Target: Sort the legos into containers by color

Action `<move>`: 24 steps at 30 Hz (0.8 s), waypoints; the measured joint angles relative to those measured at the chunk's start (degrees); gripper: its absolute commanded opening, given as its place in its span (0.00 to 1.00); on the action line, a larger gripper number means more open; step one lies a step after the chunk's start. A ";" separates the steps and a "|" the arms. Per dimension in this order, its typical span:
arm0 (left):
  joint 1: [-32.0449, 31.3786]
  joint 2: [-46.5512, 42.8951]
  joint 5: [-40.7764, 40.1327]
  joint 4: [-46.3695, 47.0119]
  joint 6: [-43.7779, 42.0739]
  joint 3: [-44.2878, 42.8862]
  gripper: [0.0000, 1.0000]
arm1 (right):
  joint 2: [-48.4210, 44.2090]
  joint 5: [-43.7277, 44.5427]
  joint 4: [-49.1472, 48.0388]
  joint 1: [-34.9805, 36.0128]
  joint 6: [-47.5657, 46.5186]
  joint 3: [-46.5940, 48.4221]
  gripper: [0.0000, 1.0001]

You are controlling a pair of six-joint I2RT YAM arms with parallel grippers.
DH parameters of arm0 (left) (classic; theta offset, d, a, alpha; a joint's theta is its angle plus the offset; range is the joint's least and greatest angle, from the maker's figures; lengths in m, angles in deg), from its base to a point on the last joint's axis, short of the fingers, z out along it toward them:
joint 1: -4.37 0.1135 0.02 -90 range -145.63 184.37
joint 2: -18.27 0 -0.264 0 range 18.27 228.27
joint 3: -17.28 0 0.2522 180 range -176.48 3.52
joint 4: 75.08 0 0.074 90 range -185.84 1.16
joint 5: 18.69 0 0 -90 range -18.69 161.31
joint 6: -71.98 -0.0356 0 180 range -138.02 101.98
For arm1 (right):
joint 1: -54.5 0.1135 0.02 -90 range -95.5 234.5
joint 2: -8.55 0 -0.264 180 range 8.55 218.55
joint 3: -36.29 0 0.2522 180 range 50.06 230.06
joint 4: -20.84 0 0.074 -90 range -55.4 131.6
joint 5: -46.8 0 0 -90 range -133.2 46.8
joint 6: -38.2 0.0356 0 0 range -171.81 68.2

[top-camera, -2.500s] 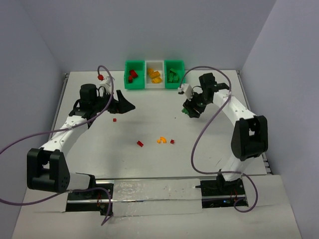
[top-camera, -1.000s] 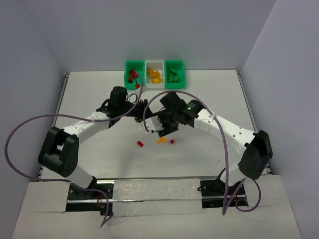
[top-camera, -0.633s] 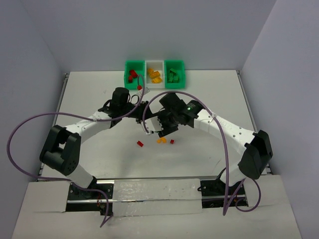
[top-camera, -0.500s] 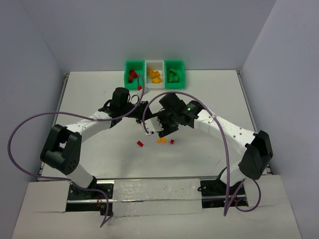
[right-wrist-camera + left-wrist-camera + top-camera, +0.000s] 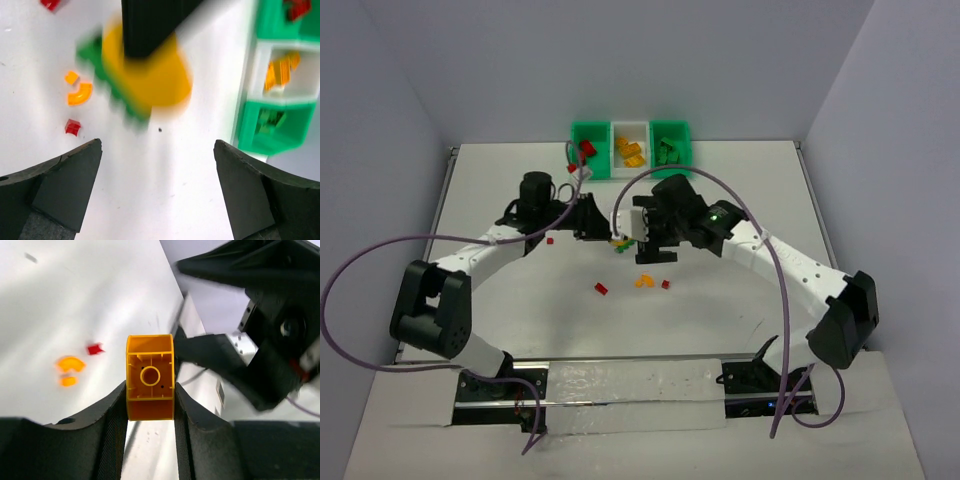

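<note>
The left arm (image 5: 470,255) and right arm (image 5: 790,265) meet mid-frame, below the bins (image 5: 672,126); the desk (image 5: 760,175) at upper right lies open.

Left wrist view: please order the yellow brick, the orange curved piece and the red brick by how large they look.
1. yellow brick, largest by far, but it is nearest the camera, so true size is unsure.
2. orange curved piece.
3. red brick, smallest.

A white table (image 5: 720,315) fills the enclosure. Pale lilac walls (image 5: 640,60) rise behind it and on both sides, evenly lit.
</note>
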 measured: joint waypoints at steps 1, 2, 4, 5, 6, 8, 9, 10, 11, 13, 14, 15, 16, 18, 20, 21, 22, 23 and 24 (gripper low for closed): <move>1.98 -1.14 -0.07 0.26 -0.11 0.55 0.00 | -0.95 -0.86 0.05 -1.50 2.20 0.04 1.00; 3.97 -2.50 -0.19 0.70 -0.36 1.13 0.00 | -1.98 -2.34 0.18 -3.42 4.77 0.14 1.00; 7.07 -5.83 -0.43 1.78 -1.06 2.33 0.00 | -3.79 -6.05 0.71 -7.91 10.05 0.63 1.00; 7.90 -7.45 -0.41 2.40 -1.52 2.70 0.00 | -4.41 -8.15 1.12 -10.25 12.58 1.14 1.00; 8.42 -9.05 -0.39 2.93 -2.09 2.93 0.00 | -4.87 -9.96 1.52 -12.35 14.88 1.69 1.00; 8.55 -11.47 -0.35 4.15 -3.52 2.97 0.00 | -5.03 -16.81 2.32 -16.18 20.86 2.88 1.00; 8.47 -12.43 -0.32 4.93 -4.04 2.97 0.00 | -4.88 -20.65 2.68 -17.78 24.00 3.39 0.99; 8.40 -13.08 -0.34 5.83 -4.31 2.97 0.00 | -4.60 -24.33 2.83 -19.09 26.84 3.80 0.98; 8.36 -13.58 -0.39 6.80 -4.46 2.97 0.00 | -4.17 -28.08 2.75 -20.37 29.98 4.13 0.97; 8.36 -13.93 -0.62 9.56 -3.73 2.98 0.00 | -2.77 -35.95 0.66 -22.44 38.06 4.32 0.88; 8.36 -13.94 -0.76 11.44 -2.61 3.01 0.00 | -1.96 -39.65 -1.62 -23.07 42.93 4.20 0.86; 8.36 -13.92 -0.87 13.53 -1.16 3.09 0.00 | -1.21 -42.85 -4.97 -23.42 48.10 3.80 0.83; 8.35 -13.89 -0.98 15.67 0.35 3.20 0.00 | -0.61 -45.70 -9.12 -23.58 53.42 3.17 0.78; 8.28 -13.82 -1.06 21.46 4.73 3.74 0.00 | 0.43 -51.00 -19.08 -23.61 65.50 1.52 0.77; 7.96 -13.51 -1.02 26.88 9.21 4.42 0.00 | 1.44 -54.97 -29.57 -23.59 76.21 -0.06 0.78; 7.57 -13.29 -1.08 29.63 11.60 4.81 0.00 | 2.25 -56.63 -35.60 -23.50 82.27 -1.00 0.81; 7.13 -13.05 -1.15 31.92 13.89 5.20 0.00 | 3.18 -58.07 -41.97 -23.31 88.32 -1.84 0.83; 6.54 -12.86 -1.26 33.95 15.81 5.66 0.00 | 4.19 -59.12 -46.79 -23.07 93.06 -2.30 0.85; 5.88 -12.64 -1.30 35.96 17.63 6.06 0.00 | 5.34 -60.02 -51.52 -22.92 97.57 -2.49 0.87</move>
